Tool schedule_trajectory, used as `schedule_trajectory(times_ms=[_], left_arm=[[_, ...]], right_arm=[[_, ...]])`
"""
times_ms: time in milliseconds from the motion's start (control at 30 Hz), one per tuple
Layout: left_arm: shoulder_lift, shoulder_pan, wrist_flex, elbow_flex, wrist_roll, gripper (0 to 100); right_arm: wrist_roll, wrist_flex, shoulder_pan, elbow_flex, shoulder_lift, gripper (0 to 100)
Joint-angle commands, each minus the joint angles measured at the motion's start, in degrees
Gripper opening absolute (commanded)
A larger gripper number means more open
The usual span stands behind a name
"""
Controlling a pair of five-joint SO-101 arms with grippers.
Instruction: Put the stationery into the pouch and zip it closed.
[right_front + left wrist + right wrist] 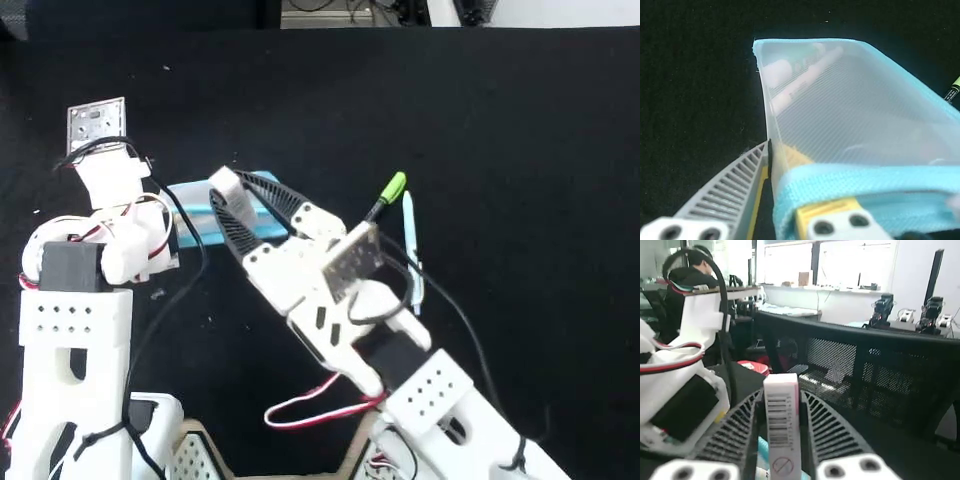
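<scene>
We start with the black surface point(520, 120), which carries everything. On it, left of the middle, lies the pouch point(200, 215), a see-through mesh bag with a teal band along its mouth. The left claw point(771, 150) is clamped on the pouch's corner at that band, and we judge it is there to steady the bag and hold the mouth up.

Through the mesh we see at least one long white pen-like stick point(805, 82) and some paler shapes beside it that we cannot name. So we judge part of the stationery is already in.

The right claw point(235, 190) hangs above the pouch, its two ribbed fingers pressed on a small white box point(781, 430), which we take for an eraser. The box stands upright in the grip. It is above the bag, not in it, so this item is in hand but not delivered.

Near the middle of the surface, well apart from the pouch on the right arm's side, a light-blue pen point(410, 240) lies loose. A green-capped marker point(386, 196) lies just beside it. Both are partly hidden by the right arm.

By our count the task is roughly halfway. The box must drop in, the two loose pieces must follow, and the zip is not yet drawn.
</scene>
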Motion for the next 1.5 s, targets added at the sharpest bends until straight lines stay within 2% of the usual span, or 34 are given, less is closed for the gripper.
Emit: schedule_trajectory(times_ms=[0, 100, 333, 533, 600, 800, 900, 1200, 1467], left_arm=[[0.3, -0.1, -0.6, 0.0, -0.9, 3], [0.3, -0.1, -0.6, 0.0, -0.9, 3], [0.3, -0.1, -0.6, 0.0, -0.9, 3], [0.3, -0.1, -0.6, 0.0, -0.9, 3], [0.4, -0.1, -0.6, 0.0, -0.9, 3], [0.4, -0.1, -0.5, 0.0, -0.9, 3], [0.4, -0.1, -0.6, 0.0, -0.9, 3], [0.4, -0.1, -0.4, 0.0, -0.9, 3], [0.4, -0.1, -0.4, 0.0, -0.9, 3]], right_arm=[[-0.4, -0.2, -0.8, -2.2, 0.8, 1.1], [-0.3, 0.4, -0.7, -2.2, -3.3, 1.1], [-0.5, 11.1, -3.5, -1.8, -14.4, 1.1], [-0.3, 4.7, -3.3, 3.4, -14.8, 1.1], [-0.4, 8.3, 1.3, 2.0, -16.8, 1.1], [-0.2, 43.7, 22.8, -13.4, -18.8, 1.1], [-0.1, 54.3, 31.9, -17.3, -14.1, 1.1], [0.3, 57.7, 43.7, -16.7, 4.8, 1.1], [9.9, 57.7, 55.0, -19.8, 27.8, 1.1]])
